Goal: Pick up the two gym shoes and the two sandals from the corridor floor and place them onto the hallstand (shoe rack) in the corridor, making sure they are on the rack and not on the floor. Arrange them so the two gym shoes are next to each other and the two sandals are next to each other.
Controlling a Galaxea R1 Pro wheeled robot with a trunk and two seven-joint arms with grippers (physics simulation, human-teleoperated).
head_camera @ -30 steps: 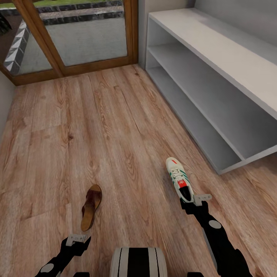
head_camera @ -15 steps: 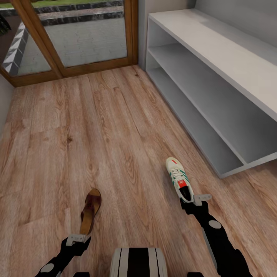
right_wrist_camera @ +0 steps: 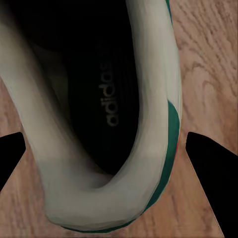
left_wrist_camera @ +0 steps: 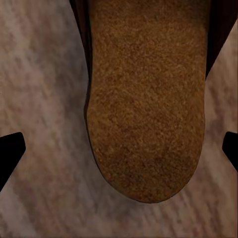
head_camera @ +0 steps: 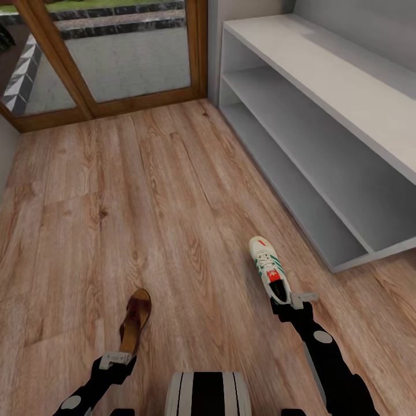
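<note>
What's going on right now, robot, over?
Left hand open around the sandal. Right hand closed on the gym shoe. Only the gym shoe carried above the corridor floor. Hallstand ahead right, shelves bare, path open. Over.

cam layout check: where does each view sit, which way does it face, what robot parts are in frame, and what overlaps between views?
Head: on the robot's head, looking forward and down at the floor, shoe rack, glass door; both arms and its trunk show.
Left wrist: above the left claw, facing down its fingers at the sandal.
Right wrist: above the right claw, facing down at the sneaker; dark fingers at both edges.
Shared: sandal, sneaker and floor each appear in head and one wrist view.
</note>
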